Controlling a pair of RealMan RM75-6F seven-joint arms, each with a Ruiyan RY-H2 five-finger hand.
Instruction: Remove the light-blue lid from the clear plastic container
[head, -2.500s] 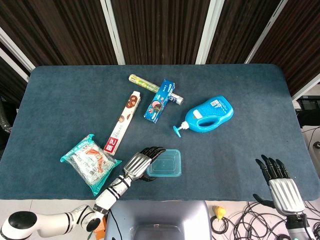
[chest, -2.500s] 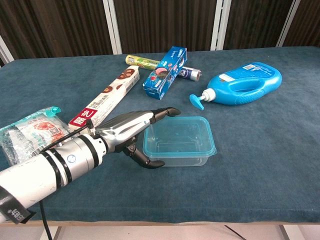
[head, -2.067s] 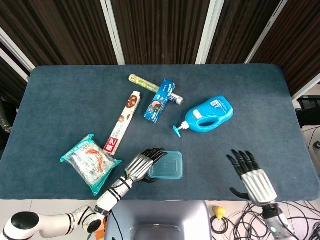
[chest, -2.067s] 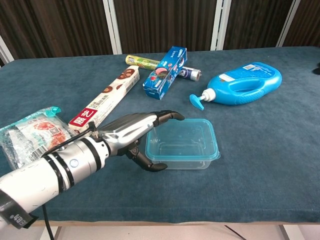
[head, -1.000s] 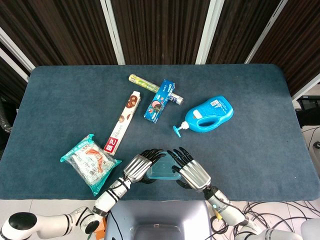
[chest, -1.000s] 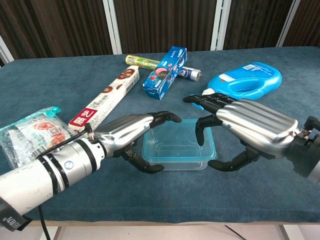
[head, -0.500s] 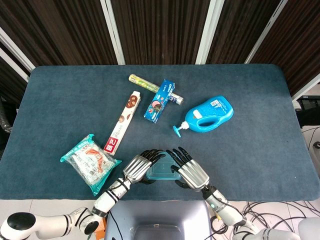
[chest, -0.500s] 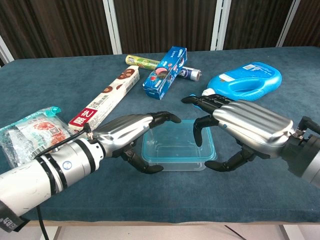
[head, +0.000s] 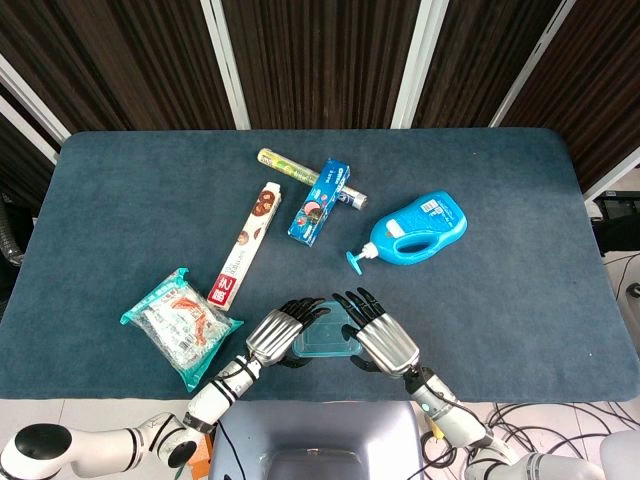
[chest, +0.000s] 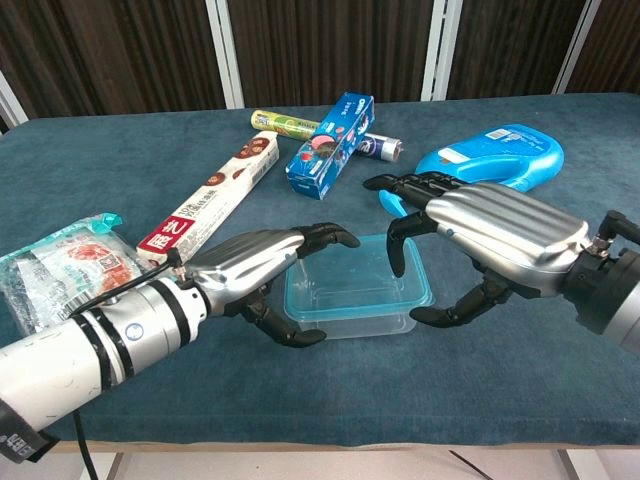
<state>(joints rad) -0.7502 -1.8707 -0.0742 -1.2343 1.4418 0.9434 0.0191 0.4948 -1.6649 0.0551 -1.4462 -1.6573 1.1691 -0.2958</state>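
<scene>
The clear plastic container with its light-blue lid lies near the table's front edge, and shows in the head view too. My left hand holds its left end, fingers arched over the lid's corner and thumb low against the front side. My right hand curves around the right end with its fingers apart. Its fingertips hang just over the lid and its thumb lies by the front right corner. In the head view the left hand and right hand flank the container.
A blue pump bottle lies right behind my right hand. A blue Oreo box, a green roll and a long red-and-white box lie farther back. A snack packet sits at the left.
My right hand came in from the right, off the table's front edge, and has closed in on the container's right end, fingers now over the lid. My left hand has stayed at the left end.
</scene>
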